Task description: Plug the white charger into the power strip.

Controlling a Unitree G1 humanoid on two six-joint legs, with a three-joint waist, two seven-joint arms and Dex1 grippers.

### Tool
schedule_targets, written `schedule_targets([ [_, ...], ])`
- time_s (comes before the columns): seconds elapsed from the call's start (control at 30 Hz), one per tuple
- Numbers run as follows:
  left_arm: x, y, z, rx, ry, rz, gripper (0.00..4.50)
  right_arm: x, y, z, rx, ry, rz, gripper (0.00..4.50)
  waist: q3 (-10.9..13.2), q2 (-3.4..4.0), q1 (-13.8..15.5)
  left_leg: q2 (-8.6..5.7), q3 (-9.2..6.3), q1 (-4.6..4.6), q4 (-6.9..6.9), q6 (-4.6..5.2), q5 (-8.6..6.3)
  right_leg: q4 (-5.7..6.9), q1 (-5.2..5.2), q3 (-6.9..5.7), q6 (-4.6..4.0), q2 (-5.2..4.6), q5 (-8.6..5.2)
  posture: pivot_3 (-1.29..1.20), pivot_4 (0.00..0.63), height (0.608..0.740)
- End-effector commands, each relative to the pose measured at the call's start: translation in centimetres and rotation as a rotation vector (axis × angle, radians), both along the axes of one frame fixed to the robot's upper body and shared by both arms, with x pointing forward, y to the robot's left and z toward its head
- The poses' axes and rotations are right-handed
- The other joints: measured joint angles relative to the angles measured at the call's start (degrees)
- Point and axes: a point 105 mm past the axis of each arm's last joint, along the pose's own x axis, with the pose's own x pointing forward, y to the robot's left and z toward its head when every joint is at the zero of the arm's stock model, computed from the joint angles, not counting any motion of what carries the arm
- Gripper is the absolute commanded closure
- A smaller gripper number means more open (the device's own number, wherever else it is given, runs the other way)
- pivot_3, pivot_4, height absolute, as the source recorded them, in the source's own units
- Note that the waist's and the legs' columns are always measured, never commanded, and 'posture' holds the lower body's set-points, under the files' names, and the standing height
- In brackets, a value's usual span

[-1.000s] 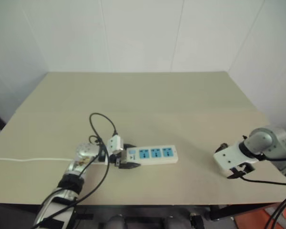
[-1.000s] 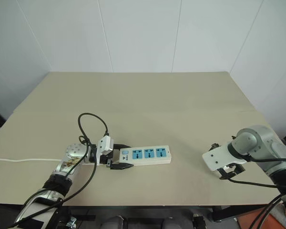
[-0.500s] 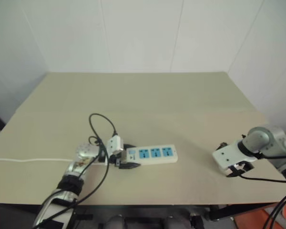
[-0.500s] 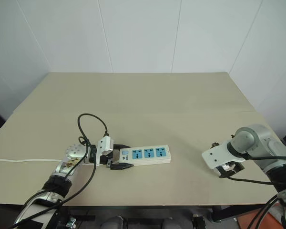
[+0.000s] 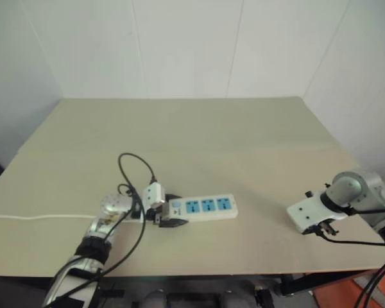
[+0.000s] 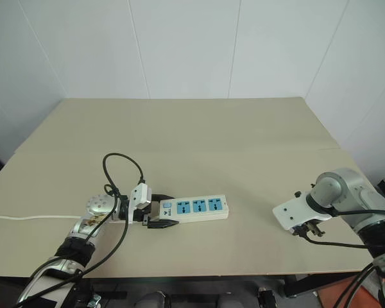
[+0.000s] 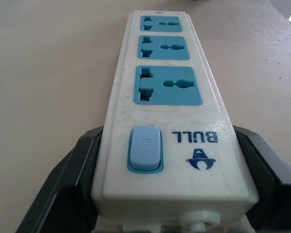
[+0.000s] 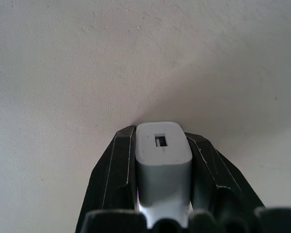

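The power strip (image 5: 205,207) lies flat on the table, its three blue sockets (image 7: 168,91) facing up. My left gripper (image 5: 174,211) is shut on its switch end, one black finger (image 7: 72,179) against each long side, level with the blue switch (image 7: 145,148). At the table's right front, my right gripper (image 6: 306,229) points down at the tabletop. In the right wrist view its fingers (image 8: 116,165) are shut on the white charger (image 8: 162,150), whose greyish end face with a small slot faces the camera.
The beige table (image 5: 199,135) stretches wide between the strip and my right hand. The strip's thin white cord (image 5: 38,216) runs off to the left edge. A black cable (image 5: 129,165) loops above my left wrist. White walls close the back and right.
My right gripper's fingers have closed onto the white charger. The left gripper and the power strip have kept still.
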Motion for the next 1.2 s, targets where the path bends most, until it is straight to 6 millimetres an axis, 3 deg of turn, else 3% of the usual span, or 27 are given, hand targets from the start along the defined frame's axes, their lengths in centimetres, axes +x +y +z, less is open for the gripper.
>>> schedule_targets([
  [0.03,-0.5,-0.4,-0.8,0.019,0.026,-0.015,1.19,1.7,2.2,2.8,0.179,-0.105,-0.038,3.31,0.0,0.0,-0.3,0.0,0.0,0.0,0.0,0.0,0.0,0.0,0.0,0.01,0.0,0.0,0.0,0.0,0.15,0.74],
  [0.17,-0.5,-0.3,-0.8,0.022,0.027,-0.019,1.19,2.6,6.0,6.5,0.506,-0.13,-0.087,3.31,0.02,0.01,-0.6,-0.01,0.0,0.0,-0.05,0.0,0.0,0.08,-0.04,0.06,-0.29,0.01,0.22,0.0,0.15,0.74],
  [0.23,-0.5,-0.3,-0.7,0.024,0.024,-0.027,1.19,2.8,8.8,9.1,0.779,-0.136,-0.085,3.31,0.02,0.01,-0.61,0.0,-0.01,-0.01,-0.1,0.0,0.0,0.07,-0.06,0.05,-0.38,0.03,0.27,0.0,0.15,0.74],
  [0.47,-0.1,-0.5,-0.3,0.022,-0.003,-0.047,1.19,3.3,14.4,12.5,1.36,-0.082,-0.229,3.31,0.02,0.0,-0.25,0.0,-0.13,-0.2,-0.1,0.01,0.0,0.06,-0.15,-0.08,-0.4,0.03,0.28,0.0,0.15,0.74],
  [0.6,0.0,-0.4,-0.3,0.028,0.001,-0.053,1.19,3.3,17.1,11.9,1.537,-0.096,-0.271,3.31,0.02,0.0,-0.27,0.04,-0.18,-0.2,-0.09,0.01,0.0,0.14,-0.18,-0.14,-0.4,0.09,0.28,0.0,0.15,0.74],
  [0.73,-0.1,-0.4,-0.3,0.028,0.01,-0.068,1.19,3.0,19.6,10.5,1.635,0.039,-0.303,3.31,0.02,0.0,-0.43,0.02,-0.17,-0.23,-0.05,0.01,0.0,0.15,-0.2,-0.12,-0.39,0.08,0.28,0.0,0.15,0.74],
  [1.2,-0.7,-0.1,-0.5,0.026,0.03,-0.083,1.19,1.7,22.4,5.5,1.556,0.16,-0.182,3.31,0.02,0.0,-0.73,0.06,-0.18,-0.22,-0.09,0.01,0.0,0.15,-0.22,-0.14,-0.19,0.12,0.16,0.0,0.15,0.74],
])
